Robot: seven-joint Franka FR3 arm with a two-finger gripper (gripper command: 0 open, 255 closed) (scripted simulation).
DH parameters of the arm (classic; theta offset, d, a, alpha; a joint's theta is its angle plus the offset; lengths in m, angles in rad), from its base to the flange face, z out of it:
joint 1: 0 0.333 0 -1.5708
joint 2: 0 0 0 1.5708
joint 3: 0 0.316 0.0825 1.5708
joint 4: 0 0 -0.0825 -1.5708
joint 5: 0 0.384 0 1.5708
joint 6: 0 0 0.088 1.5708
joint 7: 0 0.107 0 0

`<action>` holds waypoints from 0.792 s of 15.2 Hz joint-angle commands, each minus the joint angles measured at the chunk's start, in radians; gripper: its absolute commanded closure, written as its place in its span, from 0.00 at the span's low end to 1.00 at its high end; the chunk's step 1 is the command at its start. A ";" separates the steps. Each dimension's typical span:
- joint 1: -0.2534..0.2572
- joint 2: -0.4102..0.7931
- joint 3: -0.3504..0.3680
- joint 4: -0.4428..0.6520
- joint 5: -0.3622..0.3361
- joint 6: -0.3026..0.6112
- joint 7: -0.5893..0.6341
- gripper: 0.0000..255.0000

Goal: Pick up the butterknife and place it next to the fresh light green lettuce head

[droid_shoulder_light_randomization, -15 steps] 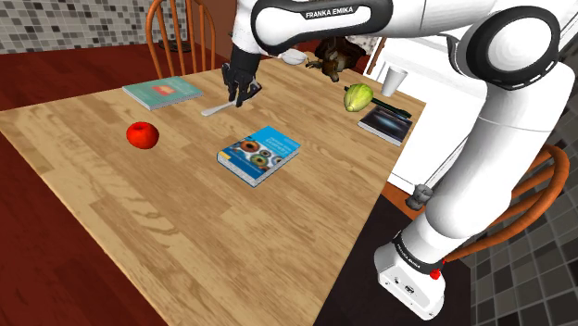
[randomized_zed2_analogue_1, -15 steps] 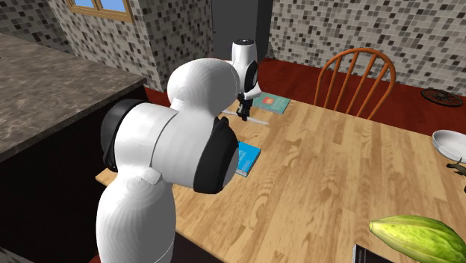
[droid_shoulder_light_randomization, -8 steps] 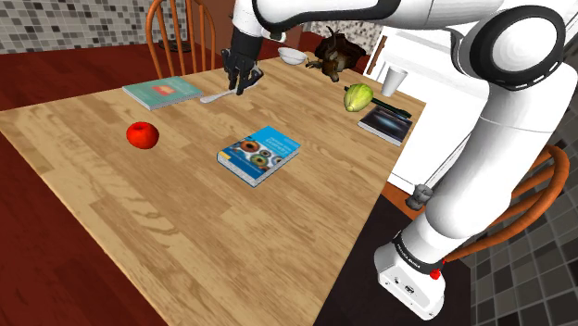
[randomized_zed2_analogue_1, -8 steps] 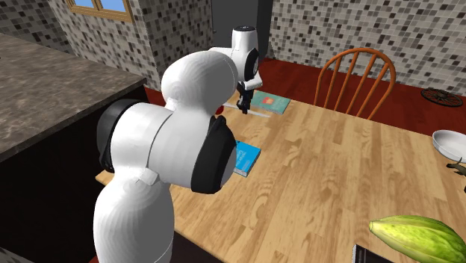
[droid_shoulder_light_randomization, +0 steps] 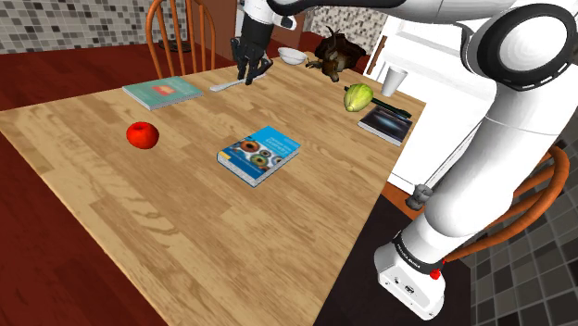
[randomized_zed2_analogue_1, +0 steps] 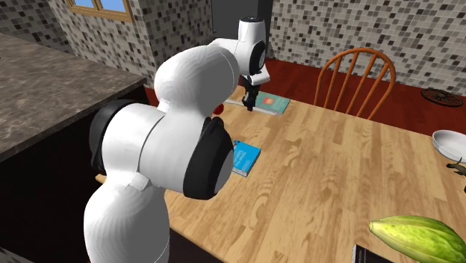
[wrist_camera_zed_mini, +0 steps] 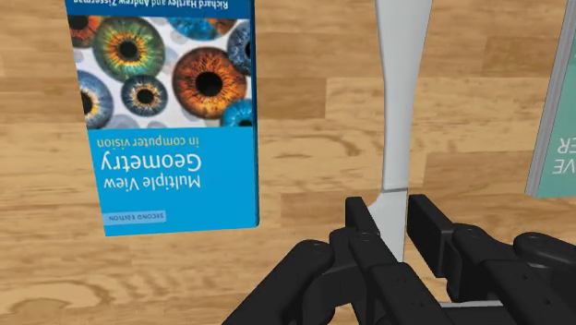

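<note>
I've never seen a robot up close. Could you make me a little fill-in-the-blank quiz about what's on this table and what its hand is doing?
1. The black gripper is shut on the ____.
2. The book with eyes on its cover is mostly ____.
3. The apple on the table is ____.
4. The lettuce is light ____.

Missing words: butterknife; blue; red; green.
</note>
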 commanded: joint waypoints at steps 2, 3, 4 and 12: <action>-0.058 -0.044 -0.018 -0.046 0.041 0.012 -0.081 1.00; -0.076 -0.056 -0.025 -0.059 0.053 0.016 -0.108 1.00; -0.093 -0.067 -0.033 -0.072 0.064 0.020 -0.134 1.00; -0.214 -0.118 -0.104 -0.122 0.132 0.028 -0.341 1.00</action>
